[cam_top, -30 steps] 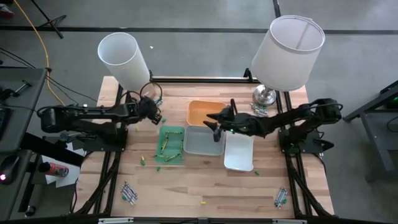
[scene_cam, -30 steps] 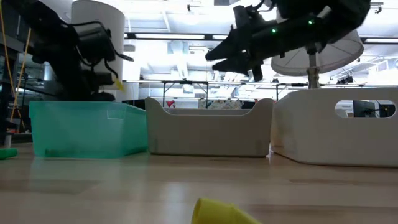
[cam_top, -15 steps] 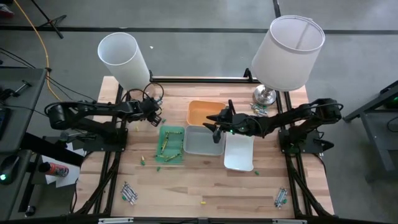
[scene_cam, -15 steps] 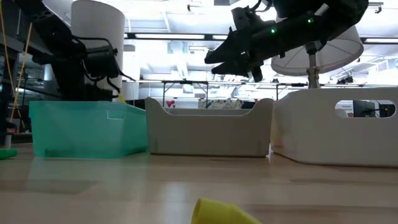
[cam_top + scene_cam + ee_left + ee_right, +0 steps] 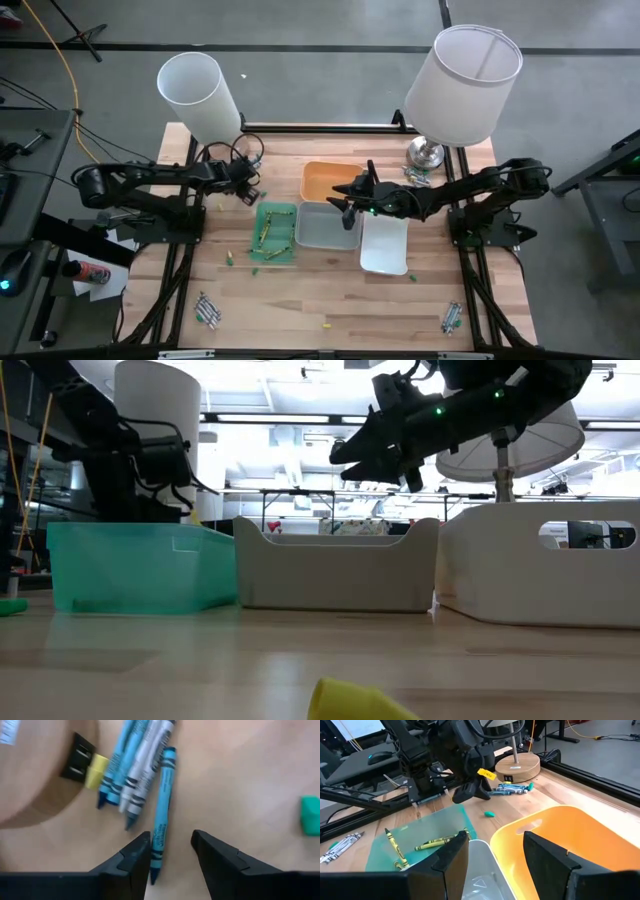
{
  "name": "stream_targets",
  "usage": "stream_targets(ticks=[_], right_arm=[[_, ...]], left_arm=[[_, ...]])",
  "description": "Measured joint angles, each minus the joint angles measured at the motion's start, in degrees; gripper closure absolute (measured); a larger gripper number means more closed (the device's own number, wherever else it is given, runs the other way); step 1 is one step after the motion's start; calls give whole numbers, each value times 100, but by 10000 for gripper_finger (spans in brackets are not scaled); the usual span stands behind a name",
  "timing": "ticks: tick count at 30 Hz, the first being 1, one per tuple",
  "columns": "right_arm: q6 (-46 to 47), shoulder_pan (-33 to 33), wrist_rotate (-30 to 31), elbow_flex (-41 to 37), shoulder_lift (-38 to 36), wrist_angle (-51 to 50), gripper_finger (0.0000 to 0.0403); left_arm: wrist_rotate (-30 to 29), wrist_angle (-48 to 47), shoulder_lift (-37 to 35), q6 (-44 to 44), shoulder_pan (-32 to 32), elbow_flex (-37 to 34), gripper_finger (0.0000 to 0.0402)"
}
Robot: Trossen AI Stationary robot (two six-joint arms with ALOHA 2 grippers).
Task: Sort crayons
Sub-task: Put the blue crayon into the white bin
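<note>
My left gripper (image 5: pixel 170 851) hangs over a bunch of crayons (image 5: pixel 137 767) lying side by side on the table (image 5: pixel 330 300); one crayon (image 5: pixel 161 815) reaches down between my fingers. A lamp base (image 5: pixel 35 775) sits just beside the bunch. My right gripper (image 5: pixel 495 851) hovers above a cluster of trays (image 5: pixel 330 215): one tray (image 5: pixel 560 840) ahead of it, another tray (image 5: pixel 420 842) with crayons inside off to its side.
</note>
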Motion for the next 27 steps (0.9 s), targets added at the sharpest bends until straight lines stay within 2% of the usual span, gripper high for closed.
stream_targets(ticks=[5, 11, 18, 27], right_arm=[[0, 0, 0, -2, -2, 0, 219], [0, 0, 2, -2, -2, 0, 219], [-2, 0, 2, -2, -2, 0, 219], [-22, 0, 4, -2, -2, 0, 219]], left_arm=[[257, -111, 0, 4, -4, 0, 278], [176, -90, 2, 107, -11, -5, 311], [137, -97, 0, 185, -17, -7, 391], [93, -145, -26, 202, -13, 68, 399]])
